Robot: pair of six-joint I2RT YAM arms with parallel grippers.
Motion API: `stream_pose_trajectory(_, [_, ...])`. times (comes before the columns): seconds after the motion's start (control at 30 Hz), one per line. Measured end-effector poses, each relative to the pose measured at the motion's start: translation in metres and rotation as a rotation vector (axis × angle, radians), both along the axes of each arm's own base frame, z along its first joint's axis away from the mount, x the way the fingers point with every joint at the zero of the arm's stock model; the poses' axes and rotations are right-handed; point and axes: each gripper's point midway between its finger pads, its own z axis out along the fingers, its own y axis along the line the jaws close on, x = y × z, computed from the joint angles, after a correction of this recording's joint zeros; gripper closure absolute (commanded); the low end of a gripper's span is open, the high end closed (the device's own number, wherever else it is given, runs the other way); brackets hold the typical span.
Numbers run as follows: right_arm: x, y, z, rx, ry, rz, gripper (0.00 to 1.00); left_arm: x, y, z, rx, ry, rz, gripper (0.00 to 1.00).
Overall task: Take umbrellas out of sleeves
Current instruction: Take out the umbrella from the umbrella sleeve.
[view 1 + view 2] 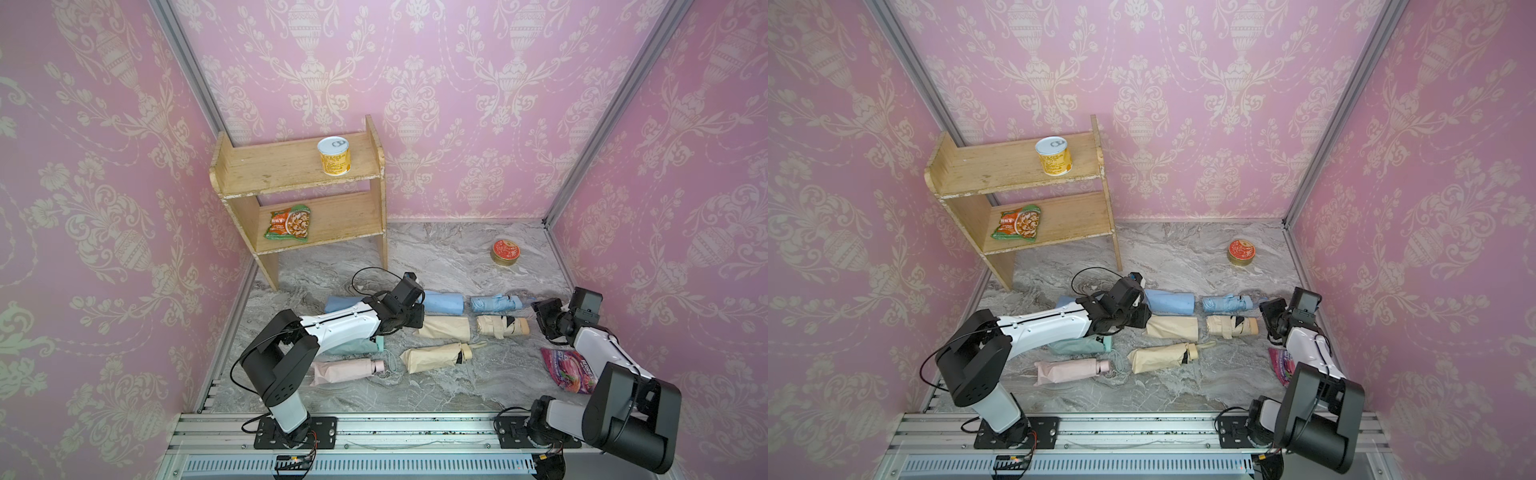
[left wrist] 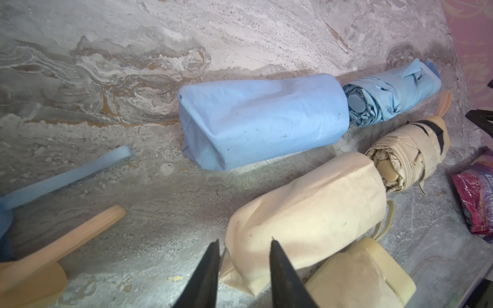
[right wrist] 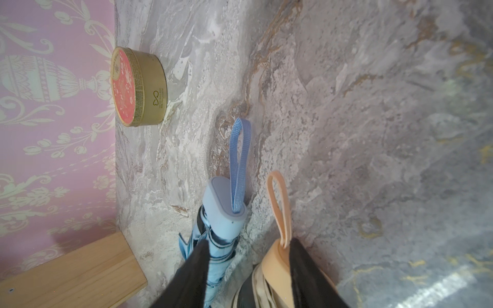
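Observation:
A light blue sleeve point(image 1: 444, 302) and a beige sleeve point(image 1: 445, 328) lie mid-table. Just to their right lie a bare light blue umbrella point(image 1: 496, 302) and a bare beige umbrella point(image 1: 503, 326). My left gripper point(image 2: 245, 240) is open, its jaws astride the beige sleeve's point(image 2: 306, 213) near corner. My right gripper point(image 3: 248, 241) is open above both umbrellas' handle ends, gripping nothing. A beige umbrella point(image 1: 436, 357) and a pink umbrella point(image 1: 340, 371) lie in front, still in sleeves. A mint one point(image 1: 353, 347) and another light blue one point(image 1: 337, 303) are partly hidden under my left arm.
A wooden shelf point(image 1: 299, 183) at the back left holds a yellow can point(image 1: 334, 156) and a snack packet point(image 1: 289, 223). A red tin point(image 1: 505, 252) sits at the back right. A purple berry packet point(image 1: 569, 368) lies by my right arm. Pink walls close three sides.

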Motion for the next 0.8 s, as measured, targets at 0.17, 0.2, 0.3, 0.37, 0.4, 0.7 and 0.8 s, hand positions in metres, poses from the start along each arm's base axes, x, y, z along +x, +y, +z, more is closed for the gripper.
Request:
stream_pose_trajectory(0.17, [-0.003, 0.002, 0.022, -0.022, -0.054, 0.003, 0.28, 0.003, 0.003, 0.025, -0.026, -0.055, 0.01, 0.41])
stream_pose_trajectory(0.2, [-0.004, 0.003, 0.027, -0.025, -0.068, 0.006, 0.27, 0.003, 0.004, 0.031, -0.034, -0.069, 0.012, 0.4])
stream_pose_trajectory(0.3, [-0.008, 0.009, 0.041, -0.026, -0.103, 0.019, 0.25, 0.002, 0.007, 0.049, -0.061, -0.101, 0.017, 0.38])
stream_pose_trajectory(0.37, [-0.01, 0.014, 0.049, -0.026, -0.124, 0.034, 0.23, -0.002, 0.01, 0.055, -0.072, -0.111, 0.017, 0.37])
stream_pose_trajectory(0.4, [-0.012, 0.018, 0.053, -0.026, -0.135, 0.043, 0.22, -0.004, 0.013, 0.056, -0.075, -0.114, 0.017, 0.37])
stream_pose_trajectory(0.7, [-0.034, 0.079, 0.065, -0.01, -0.168, 0.217, 0.19, -0.031, 0.032, 0.043, -0.07, -0.074, 0.025, 0.37])
stream_pose_trajectory(0.8, [-0.045, 0.102, 0.057, 0.012, -0.15, 0.276, 0.2, -0.043, 0.033, 0.038, -0.067, -0.062, 0.01, 0.37])
